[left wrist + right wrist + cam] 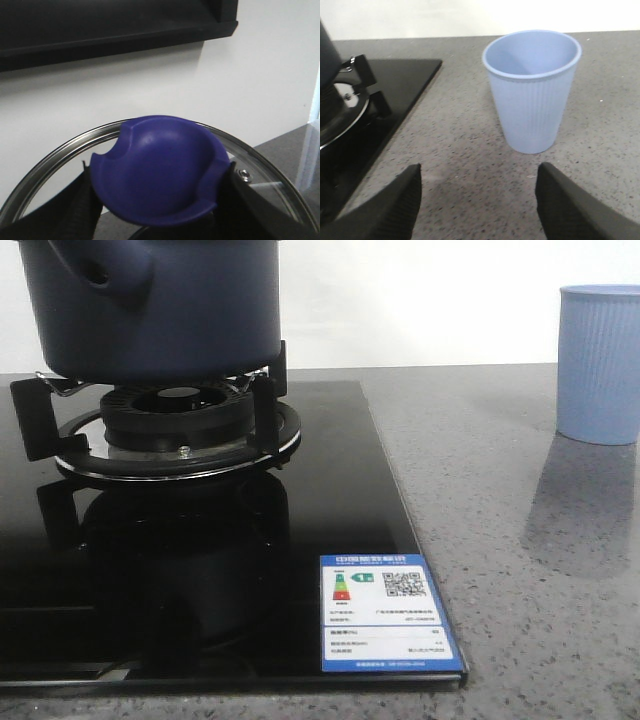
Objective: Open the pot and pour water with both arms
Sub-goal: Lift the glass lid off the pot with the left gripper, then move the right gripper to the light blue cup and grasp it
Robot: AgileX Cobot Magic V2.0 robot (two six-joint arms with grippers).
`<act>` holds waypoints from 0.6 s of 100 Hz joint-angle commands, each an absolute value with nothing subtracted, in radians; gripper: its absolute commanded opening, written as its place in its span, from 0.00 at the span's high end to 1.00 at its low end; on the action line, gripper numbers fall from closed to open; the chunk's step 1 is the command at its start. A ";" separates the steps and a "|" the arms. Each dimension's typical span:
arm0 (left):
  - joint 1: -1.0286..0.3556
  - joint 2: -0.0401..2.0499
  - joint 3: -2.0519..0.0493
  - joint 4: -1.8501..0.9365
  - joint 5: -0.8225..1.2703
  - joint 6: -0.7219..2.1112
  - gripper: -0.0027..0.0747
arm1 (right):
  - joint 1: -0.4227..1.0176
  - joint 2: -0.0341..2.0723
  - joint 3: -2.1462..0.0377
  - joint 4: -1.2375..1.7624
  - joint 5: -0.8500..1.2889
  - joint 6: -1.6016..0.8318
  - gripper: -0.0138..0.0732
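Front view: the large round dark navy-blue matte pot (150, 305) sits on the black burner grate (165, 425) of the glossy black glass hob (330, 500), far left. Its top is cut off by the frame, so the opening cannot be seen. The side socket with a hole faces near-left. The light blue ribbed plastic cup (600, 365) stands well apart on the grey speckled stone counter (530, 570), far right. Neither arm appears.

Left wrist view: the left gripper (160, 195) pinches the blue-violet dished knob (160, 170) of a glass lid with a steel rim (55, 155), seen against a white wall. The pot itself is not visible here.

Right wrist view: the right gripper (477, 200) is spread wide and empty over the counter, near side of the cup (532, 90). Only a sliver of the pot (326, 37) shows at the left edge.
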State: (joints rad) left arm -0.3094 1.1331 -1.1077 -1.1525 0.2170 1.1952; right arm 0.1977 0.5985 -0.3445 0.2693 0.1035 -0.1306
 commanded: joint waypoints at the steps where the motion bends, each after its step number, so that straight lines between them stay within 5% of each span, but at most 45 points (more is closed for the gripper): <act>1: -0.281 1.089 -1.149 -1.173 0.186 1.182 0.57 | 0.199 0.633 -0.320 0.264 -0.113 -0.137 0.33; 17: -0.254 1.077 -1.149 -1.173 0.200 1.182 0.57 | 0.200 0.729 -0.303 0.250 -0.224 -0.137 0.32; 39: -0.250 1.077 -1.149 -1.175 0.206 1.182 0.57 | 0.222 0.902 -0.303 0.230 -0.397 -0.137 0.15; 60: -0.250 1.077 -1.149 -1.175 0.208 1.182 0.57 | 0.222 1.081 -0.303 0.230 -0.634 -0.133 0.14</act>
